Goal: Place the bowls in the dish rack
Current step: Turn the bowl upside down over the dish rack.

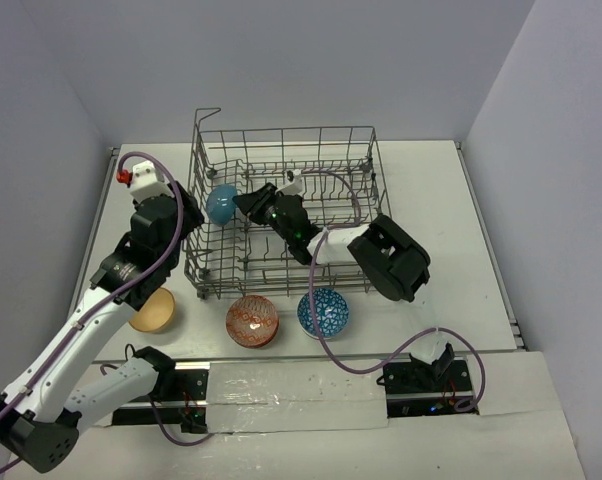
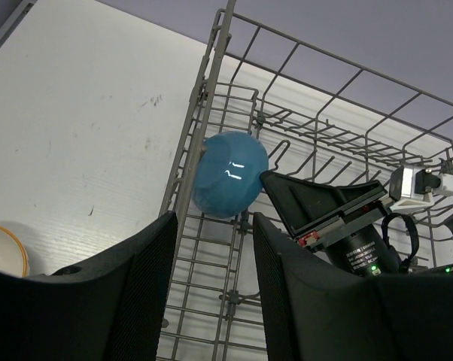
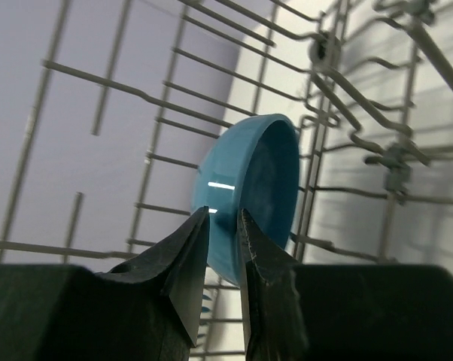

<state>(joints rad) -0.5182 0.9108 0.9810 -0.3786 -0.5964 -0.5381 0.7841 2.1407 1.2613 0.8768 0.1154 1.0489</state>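
Note:
The grey wire dish rack [image 1: 281, 133] [image 2: 211, 75] [image 3: 324, 83] stands at the table's back. A plain blue bowl [image 1: 222, 203] [image 2: 230, 174] [image 3: 249, 188] stands on edge among the tines at the rack's left end. My right gripper [image 1: 246, 200] [image 3: 223, 212] reaches into the rack, its jaws slightly parted astride the blue bowl's rim, open. My left gripper [image 1: 186, 232] [image 2: 214, 218] hovers over the rack's left wall, open and empty. In front of the rack, on the table, sit a red patterned bowl [image 1: 252, 320], a blue-and-white patterned bowl [image 1: 323, 312] and a tan bowl [image 1: 153, 310] [image 2: 1, 248].
The rack's raised corner handle [image 1: 208, 113] is at its back left. The right arm's black body [image 1: 391, 258] lies across the rack's front right wall. Purple cables loop over both arms. Walls close in on both sides of the table.

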